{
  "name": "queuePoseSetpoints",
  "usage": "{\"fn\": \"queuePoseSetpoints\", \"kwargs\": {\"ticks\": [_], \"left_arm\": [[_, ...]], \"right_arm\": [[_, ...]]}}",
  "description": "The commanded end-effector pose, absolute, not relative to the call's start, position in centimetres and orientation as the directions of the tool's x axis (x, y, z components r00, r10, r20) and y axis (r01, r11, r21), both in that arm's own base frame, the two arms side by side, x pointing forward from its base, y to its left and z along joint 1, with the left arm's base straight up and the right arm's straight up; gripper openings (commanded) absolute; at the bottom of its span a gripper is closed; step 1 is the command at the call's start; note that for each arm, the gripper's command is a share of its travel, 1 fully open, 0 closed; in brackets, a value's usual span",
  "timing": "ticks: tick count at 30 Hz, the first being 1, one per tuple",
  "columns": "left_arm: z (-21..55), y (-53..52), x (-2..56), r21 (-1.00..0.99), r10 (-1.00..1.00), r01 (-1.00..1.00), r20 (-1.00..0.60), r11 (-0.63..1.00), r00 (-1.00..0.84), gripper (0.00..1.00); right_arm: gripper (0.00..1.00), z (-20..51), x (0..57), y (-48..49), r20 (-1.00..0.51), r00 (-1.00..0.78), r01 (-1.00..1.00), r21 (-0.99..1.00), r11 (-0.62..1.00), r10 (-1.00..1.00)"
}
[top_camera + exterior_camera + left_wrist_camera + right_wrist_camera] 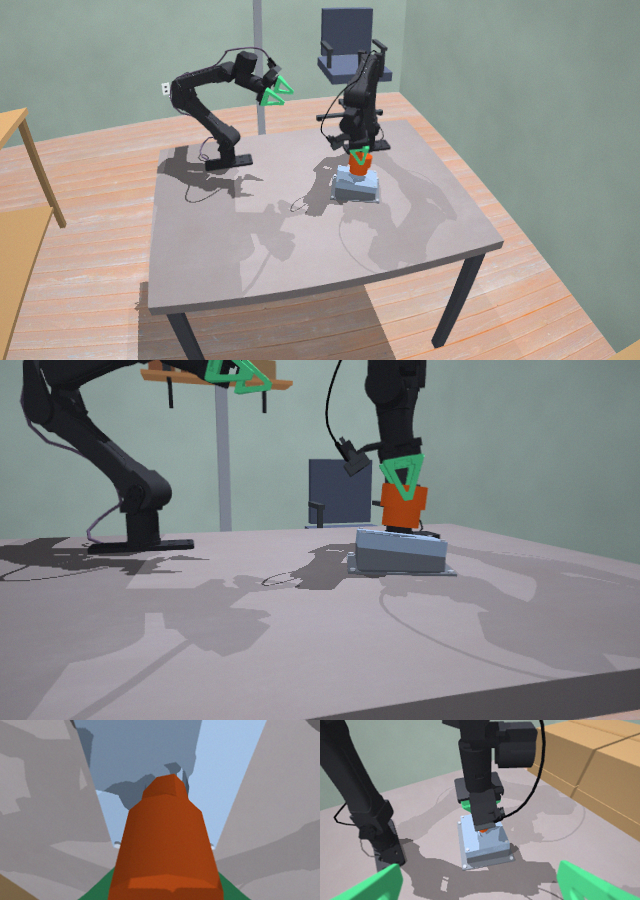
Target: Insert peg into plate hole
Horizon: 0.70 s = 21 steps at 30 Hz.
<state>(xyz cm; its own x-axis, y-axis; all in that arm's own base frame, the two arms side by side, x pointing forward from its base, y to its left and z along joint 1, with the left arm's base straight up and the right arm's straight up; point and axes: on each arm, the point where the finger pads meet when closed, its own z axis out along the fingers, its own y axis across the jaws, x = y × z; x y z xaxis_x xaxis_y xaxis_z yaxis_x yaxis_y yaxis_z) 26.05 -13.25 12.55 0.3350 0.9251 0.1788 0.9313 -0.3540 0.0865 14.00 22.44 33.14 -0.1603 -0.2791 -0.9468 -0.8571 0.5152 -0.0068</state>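
Observation:
An orange peg (359,166) (401,510) (165,836) (482,830) is in my left gripper (360,159) (406,492), which is shut on it. The peg points down, slightly tilted in the exterior view. Its lower end is at the sloped top of the light blue plate (356,189) (400,555) (225,772) (486,848). In the left wrist view, a dark sliver shows beside the peg's tip, probably the hole's edge; the tip and shadows hide the rest. I cannot tell whether the tip is inside or touches. My right gripper (278,93) (239,379) (480,869) is open and empty, high up and away.
The plate's block stands on a thin flange with small screws, on the grey table (300,270) (250,670). The right arm's base (229,162) is at the table's back left in the top view. Cardboard boxes (601,764) show at the right wrist view's upper right.

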Motion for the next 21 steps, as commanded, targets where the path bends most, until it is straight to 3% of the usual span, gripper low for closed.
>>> {"fn": "queuePoseSetpoints", "kwargs": {"ticks": [1,21], "left_arm": [[13.87,-13.43,26.46,0.144,0.925,0.922,0.184,-0.360,0.332,0.40],[13.66,-13.64,26.68,0.133,0.925,0.924,0.178,-0.359,0.334,0.40]], "right_arm": [[1.00,31.91,13.73,22.06,-0.932,-0.185,-0.856,-0.003,0.517,-0.312],[1.00,31.91,13.73,22.06,-0.932,-0.185,-0.856,-0.003,0.517,-0.312]]}}
